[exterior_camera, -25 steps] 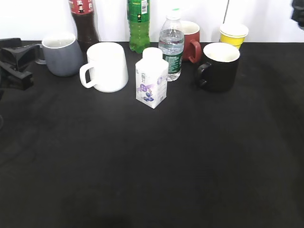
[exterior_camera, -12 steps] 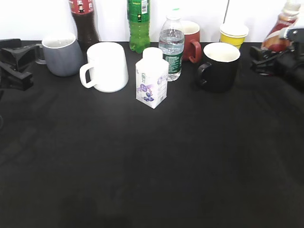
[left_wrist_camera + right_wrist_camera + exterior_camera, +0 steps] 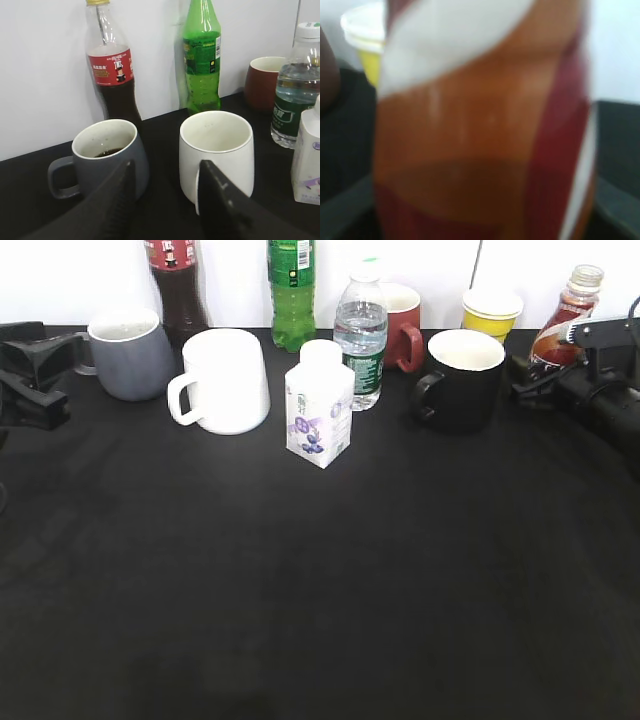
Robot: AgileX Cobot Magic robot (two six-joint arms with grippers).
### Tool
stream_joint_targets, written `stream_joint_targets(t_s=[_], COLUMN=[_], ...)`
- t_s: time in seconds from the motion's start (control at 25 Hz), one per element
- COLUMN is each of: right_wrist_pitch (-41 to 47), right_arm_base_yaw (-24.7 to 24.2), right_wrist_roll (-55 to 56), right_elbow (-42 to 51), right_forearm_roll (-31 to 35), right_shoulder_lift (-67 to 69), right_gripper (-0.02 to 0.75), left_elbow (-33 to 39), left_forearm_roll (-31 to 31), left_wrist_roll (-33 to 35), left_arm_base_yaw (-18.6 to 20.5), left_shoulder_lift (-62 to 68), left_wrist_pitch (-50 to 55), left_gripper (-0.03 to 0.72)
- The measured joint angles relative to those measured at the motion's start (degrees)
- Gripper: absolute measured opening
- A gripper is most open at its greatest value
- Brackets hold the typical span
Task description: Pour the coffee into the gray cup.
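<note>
At far left of the bench, gray cup [image 3: 109, 155] already holds a little coffee, left jaws spread just beside it; far right, right jaws opening around the upright coffee bottle [image 3: 562, 322], so pouring looks done, release under way.

Matt black cloth on the table [image 3: 300, 590], finely woven, at lower frame. Upper left: matt gray cup [image 3: 107, 157], ceramic, speckled cream glaze inside, beside a glossy white mug [image 3: 216, 150]. Clear glossy plastic for cola bottle [image 3: 111, 75], green bottle [image 3: 201, 60] and water bottle [image 3: 361, 340], each with a printed film label. Centre: carton [image 3: 319, 410] of smooth white printed paper. Right: semi-gloss black mug [image 3: 462, 380]; coffee bottle [image 3: 485, 125] with a shiny label. Matt black plastic on left gripper [image 3: 167, 202].
</note>
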Motion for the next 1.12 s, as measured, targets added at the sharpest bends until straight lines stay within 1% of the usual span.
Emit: stream_joint_targets(t_s=[0.08, 0.2, 0.28, 0.48, 0.52, 0.6, 0.68, 0.72, 0.8, 0.84, 0.92, 1.0, 1.04, 1.12], right_wrist_pitch=[0.5, 1.1, 1.1, 1.3, 2.4, 8.3, 16.5, 20.8, 31.6, 38.0, 54.9, 72.3, 80.4, 95.0], right_arm_base_yaw=[0.0, -0.1, -0.2, -0.2, -0.2, -0.2, -0.2, -0.2, -0.1, -0.1, 0.5, 2.0, 2.9, 5.1], right_wrist_roll=[0.0, 0.0, 0.0, -0.1, -0.1, -0.1, -0.1, -0.1, -0.1, 0.4, 2.1, 2.5, 2.5, 2.5], right_elbow=[0.1, 3.4, 7.2, 16.8, 18.7, 20.2, 20.3, 20.3, 20.0, 20.0, 19.9, 17.7, 15.5, 9.3], right_forearm_roll=[0.0, 0.3, 2.1, 2.4, 2.4, 1.8, -1.6, -3.4, -5.5, -5.7, -5.1, 2.0, 6.6, 12.0], right_shoulder_lift=[-0.1, -3.5, -6.0, -15.5, -18.4, -25.1, -32.5, -36.4, -42.7, -45.2, -49.6, -52.3, -52.8, -53.0], right_gripper=[0.603, 0.603, 0.603, 0.592, 0.591, 0.591, 0.591, 0.591, 0.591, 0.591, 0.59, 0.588, 0.576, 0.538], left_elbow=[0.0, 0.0, 0.0, 0.0, 0.0, 0.0, -0.3, -1.8, -7.1, -9.3, -13.0, -16.2, -18.5, -22.8], left_forearm_roll=[0.0, 0.0, 0.0, 0.0, 0.0, 0.0, 0.0, 0.0, 0.0, -0.1, -1.3, -5.2, -7.1, -9.8], left_wrist_roll=[0.0, 0.0, 0.0, 0.0, 0.0, 0.0, 0.0, 0.0, 0.0, 0.0, 0.0, 0.0, 0.0, 0.0], left_arm_base_yaw=[0.0, 0.0, 0.0, 0.0, 0.0, 0.0, 0.0, 0.0, 0.0, 0.0, 0.0, 0.0, 0.0, 0.0], left_shoulder_lift=[0.0, 0.0, 0.0, 0.0, 0.0, 0.0, -0.9, -2.0, -4.0, -4.8, -6.3, -7.3, -7.5, -7.5], left_wrist_pitch=[0.0, 0.0, 0.0, 0.1, 0.5, 3.2, 8.2, 13.2, 26.5, 32.9, 45.0, 57.6, 65.2, 79.3], left_gripper=[0.32, 0.32, 0.32, 0.32, 0.32, 0.32, 0.32, 0.32, 0.32, 0.32, 0.32, 0.32, 0.32, 0.32])
